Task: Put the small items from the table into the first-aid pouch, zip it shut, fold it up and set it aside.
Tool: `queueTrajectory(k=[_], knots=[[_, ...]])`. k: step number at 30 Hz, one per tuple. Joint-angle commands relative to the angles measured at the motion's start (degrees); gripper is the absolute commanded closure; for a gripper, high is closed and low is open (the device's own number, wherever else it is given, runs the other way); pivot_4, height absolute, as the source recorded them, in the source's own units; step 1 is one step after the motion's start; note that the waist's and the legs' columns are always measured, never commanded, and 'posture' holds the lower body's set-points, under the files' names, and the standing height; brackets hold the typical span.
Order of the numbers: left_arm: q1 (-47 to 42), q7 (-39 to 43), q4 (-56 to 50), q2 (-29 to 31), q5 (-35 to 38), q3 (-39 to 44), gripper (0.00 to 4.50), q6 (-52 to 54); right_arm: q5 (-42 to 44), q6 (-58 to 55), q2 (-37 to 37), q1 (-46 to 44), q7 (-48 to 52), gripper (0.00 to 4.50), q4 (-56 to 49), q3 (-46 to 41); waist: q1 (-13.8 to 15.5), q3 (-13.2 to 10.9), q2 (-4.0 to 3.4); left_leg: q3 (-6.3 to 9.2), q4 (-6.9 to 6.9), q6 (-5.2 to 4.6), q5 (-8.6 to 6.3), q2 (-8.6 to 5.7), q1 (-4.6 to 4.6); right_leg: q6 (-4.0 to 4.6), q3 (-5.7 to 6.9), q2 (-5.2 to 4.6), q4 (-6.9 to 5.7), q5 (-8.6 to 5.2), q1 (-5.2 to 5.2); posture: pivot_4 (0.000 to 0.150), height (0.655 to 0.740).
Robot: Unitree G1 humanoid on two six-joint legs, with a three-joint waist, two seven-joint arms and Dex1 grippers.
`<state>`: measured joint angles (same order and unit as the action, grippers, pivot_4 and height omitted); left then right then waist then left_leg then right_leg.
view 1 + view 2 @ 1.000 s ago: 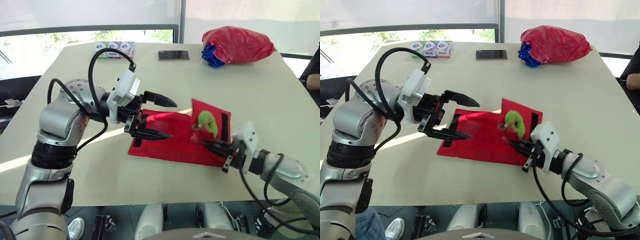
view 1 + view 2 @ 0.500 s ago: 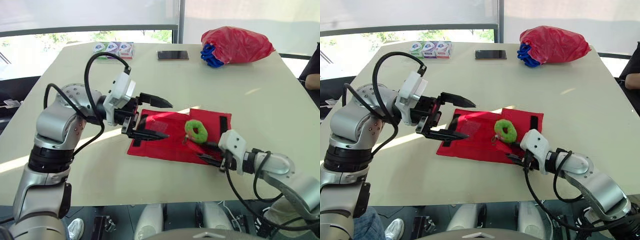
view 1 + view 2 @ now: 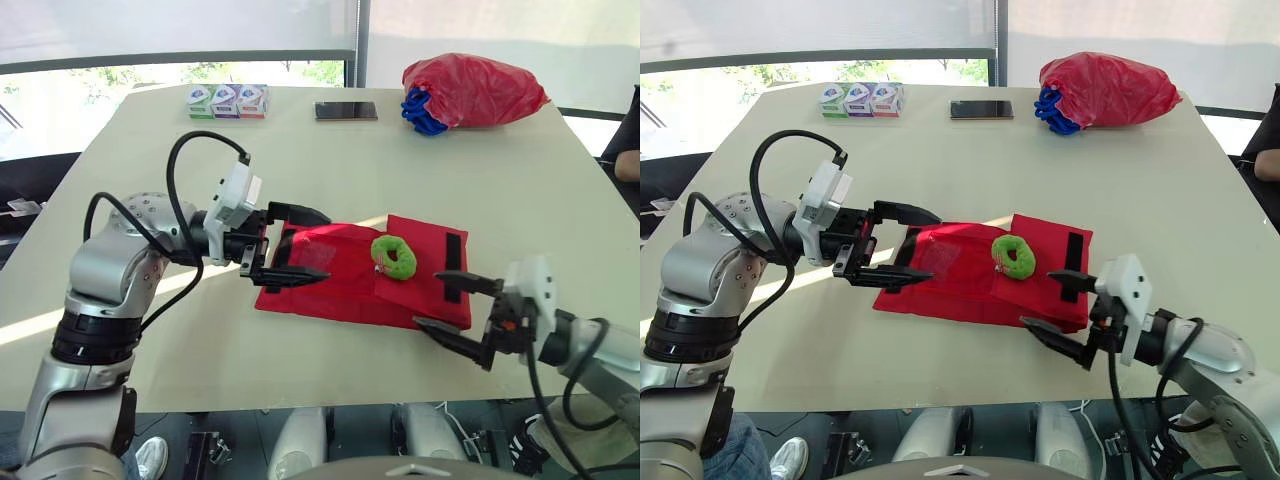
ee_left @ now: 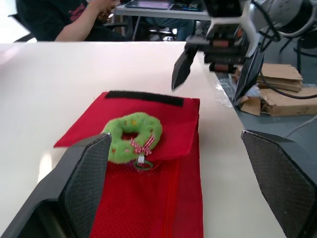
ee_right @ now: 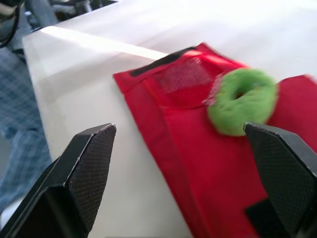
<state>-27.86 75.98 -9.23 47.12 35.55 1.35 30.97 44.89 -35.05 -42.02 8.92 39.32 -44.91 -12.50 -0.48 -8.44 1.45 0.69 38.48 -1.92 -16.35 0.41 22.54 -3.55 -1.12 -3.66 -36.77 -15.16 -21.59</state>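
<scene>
Mid-frame on the table (image 3: 500, 170), a green wreath toy (image 3: 394, 257) lies on the red pouch (image 3: 340, 290); left gripper (image 3: 326, 246) spread at its left edge, right gripper (image 3: 427, 298) spread lower right.

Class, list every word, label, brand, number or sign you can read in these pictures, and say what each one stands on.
No text can be read.
Three small boxes at the table's far edge: printed fronts, too small to read.
Phone: dark screen, no lettering to be seen.
Red pouch: black strips, no lettering to be seen.
Person's dark shirt: a reddish print, too blurred to read.
</scene>
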Motion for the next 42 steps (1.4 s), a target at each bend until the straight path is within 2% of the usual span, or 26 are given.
queueTrajectory(k=[1,4,9,14,22,27,31,35,41,42], knots=[[2.6,-2.7,1.3,1.1,-1.6,1.2,0.00,1.2,1.9,1.5,-2.1,0.7,2.7,0.10,-0.3,-5.8,0.0,0.0,0.01,0.01,0.00,0.00,0.00,0.00,0.00,0.00,0.01,0.00,0.00,0.00,0.00,0.150,0.7400],[7.1,-5.2,2.1,1.0,-3.0,0.8,0.00,2.4,7.1,-2.0,-6.0,0.7,5.2,0.10,-0.2,-9.3,-0.1,0.0,-0.02,-0.02,-0.01,0.00,0.00,0.00,-0.01,0.00,-0.02,-0.01,0.01,0.00,0.00,0.150,0.7400],[11.8,-12.5,5.4,-1.3,-5.2,2.7,0.00,3.4,10.6,-2.8,-8.5,-3.5,4.3,0.10,-0.1,-10.8,0.0,0.0,0.00,0.02,-0.02,0.00,0.00,0.04,-0.02,0.01,0.03,-0.03,0.00,0.00,0.02,0.150,0.7400],[16.2,-16.7,6.3,-2.8,-0.3,8.8,0.00,9.3,11.8,-2.9,-9.3,-9.7,2.5,0.10,-1.2,-8.2,0.1,0.0,0.03,0.03,-0.02,0.00,0.00,0.03,0.03,0.01,0.05,-0.11,0.02,0.01,-0.01,0.150,0.7400],[12.5,-18.5,14.1,-1.4,2.2,11.8,0.00,19.7,8.2,-2.1,-9.9,-13.3,3.0,0.10,-0.3,-4.2,0.3,0.0,0.06,0.09,-0.02,0.00,0.00,-0.02,0.02,0.01,0.16,-0.15,0.01,0.01,-0.01,0.150,0.7400],[6.7,-17.6,17.6,0.0,6.9,8.3,0.00,37.1,6.5,-1.6,-9.1,-15.8,3.2,0.10,0.5,-1.3,0.2,0.0,0.06,0.09,-0.02,0.00,0.00,-0.04,0.00,0.01,0.16,-0.14,-0.03,0.01,0.00,0.150,0.7400],[8.0,-14.0,13.4,2.1,11.5,4.9,0.00,46.8,6.0,-1.5,-8.6,-17.0,2.6,0.10,0.5,-0.1,-0.2,0.0,0.06,0.08,-0.02,0.01,0.00,-0.05,0.02,0.01,0.12,-0.14,-0.02,0.00,-0.01,0.150,0.7400],[7.2,-14.6,14.6,1.3,13.3,5.5,0.00,50.2,5.8,-1.7,-8.0,-17.1,1.5,0.10,-0.3,0.4,-0.2,0.0,0.04,0.05,-0.03,0.01,0.00,-0.04,-0.01,0.01,0.09,-0.15,-0.04,0.00,-0.01,0.150,0.7400],[5.9,-15.9,17.9,-0.5,15.9,10.7,0.00,52.2,5.9,-2.0,-7.7,-16.6,0.5,0.10,-1.0,0.4,0.0,0.0,0.05,0.05,-0.03,0.01,0.00,-0.05,0.00,0.01,0.10,-0.18,-0.03,0.00,-0.02,0.150,0.7400],[5.9,-16.1,18.2,-0.7,16.3,11.6,0.25,52.2,5.9,-2.0,-7.7,-16.5,0.4,0.04,-1.0,0.5,0.0,0.0,0.05,0.06,-0.03,0.01,0.00,-0.05,0.00,0.01,0.10,-0.18,-0.03,0.00,-0.02,0.150,0.7400]])
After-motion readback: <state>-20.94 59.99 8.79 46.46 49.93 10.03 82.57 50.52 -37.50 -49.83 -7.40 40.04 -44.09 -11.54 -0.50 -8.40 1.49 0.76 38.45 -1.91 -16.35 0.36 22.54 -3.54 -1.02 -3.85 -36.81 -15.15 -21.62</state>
